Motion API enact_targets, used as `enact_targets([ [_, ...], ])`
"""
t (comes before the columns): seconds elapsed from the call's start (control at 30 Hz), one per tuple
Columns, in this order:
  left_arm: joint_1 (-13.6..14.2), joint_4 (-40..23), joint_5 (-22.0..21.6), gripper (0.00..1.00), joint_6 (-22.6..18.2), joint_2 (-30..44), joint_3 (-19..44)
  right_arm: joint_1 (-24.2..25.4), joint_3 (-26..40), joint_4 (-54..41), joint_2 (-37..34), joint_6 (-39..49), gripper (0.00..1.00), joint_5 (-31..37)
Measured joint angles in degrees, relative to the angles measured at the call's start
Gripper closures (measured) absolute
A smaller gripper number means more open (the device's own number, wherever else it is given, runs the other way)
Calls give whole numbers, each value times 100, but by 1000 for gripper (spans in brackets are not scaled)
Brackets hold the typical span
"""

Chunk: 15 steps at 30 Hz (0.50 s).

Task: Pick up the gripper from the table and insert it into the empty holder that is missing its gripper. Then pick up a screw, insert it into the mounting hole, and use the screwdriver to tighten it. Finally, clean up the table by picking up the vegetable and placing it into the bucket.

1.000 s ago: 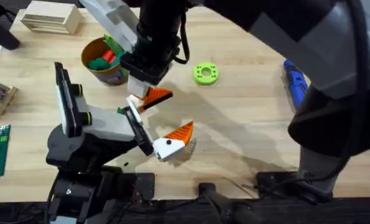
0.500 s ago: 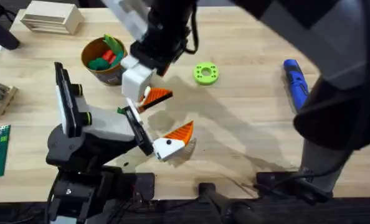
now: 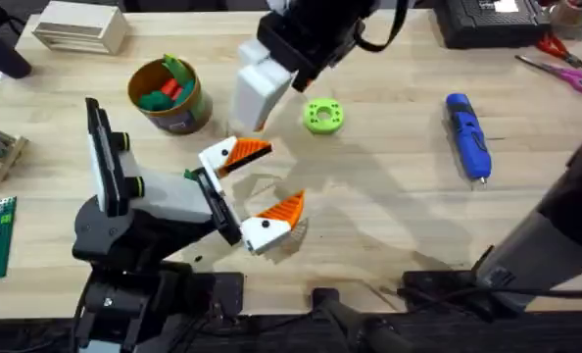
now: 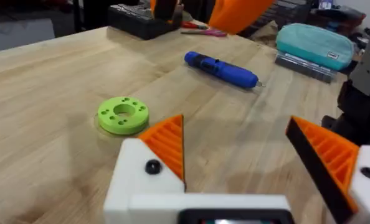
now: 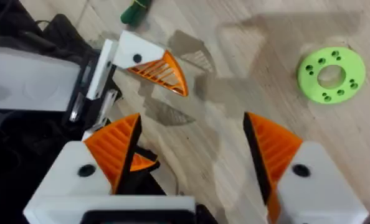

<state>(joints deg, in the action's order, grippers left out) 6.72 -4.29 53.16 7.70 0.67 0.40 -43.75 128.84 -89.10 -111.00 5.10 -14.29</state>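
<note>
My left gripper (image 3: 284,175) rests low over the table's middle, open, both white blocks bearing orange ribbed fingers (image 4: 166,146). My right gripper (image 3: 258,106) hangs above and behind it, also open, with nothing between its orange fingers (image 5: 113,146). No loose gripper, empty holder or screw is in view. The blue screwdriver (image 3: 467,135) lies at the right (image 4: 222,67). A dark green vegetable (image 5: 137,9) lies on the table beside the left wrist (image 3: 188,175). The yellow-tan bucket (image 3: 181,116) stands at the back left with green and red toys inside.
A lime-green ring disc (image 3: 322,116) lies just right of the right gripper. Red-handled scissors (image 3: 563,71) and a black case (image 3: 487,20) are at the back right. A wooden block (image 3: 78,27) sits at the back left. A teal pouch (image 4: 316,42) lies beyond the screwdriver.
The right arm has lifted off the left gripper's rear finger and drawn back and to the right, uncovering the right side of the table. The left arm has not moved.
</note>
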Motion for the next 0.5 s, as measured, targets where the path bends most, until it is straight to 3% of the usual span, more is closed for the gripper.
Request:
enact_targets([
  [0.1,0,0,-2,14,0,0,0,0,-557,335,234,-129,40,18],
  [0.13,0,0,-2,13,0,1,0,0,-1238,661,492,-286,39,53],
  [0.2,0,0,-2,14,0,2,0,0,-1722,854,686,-395,39,58],
  [0.23,0,0,-2,14,0,1,0,0,-2521,1186,1172,-609,39,93],
  [0.5,0,0,-2,14,0,2,0,0,-4020,1676,2891,-1301,38,356],
])
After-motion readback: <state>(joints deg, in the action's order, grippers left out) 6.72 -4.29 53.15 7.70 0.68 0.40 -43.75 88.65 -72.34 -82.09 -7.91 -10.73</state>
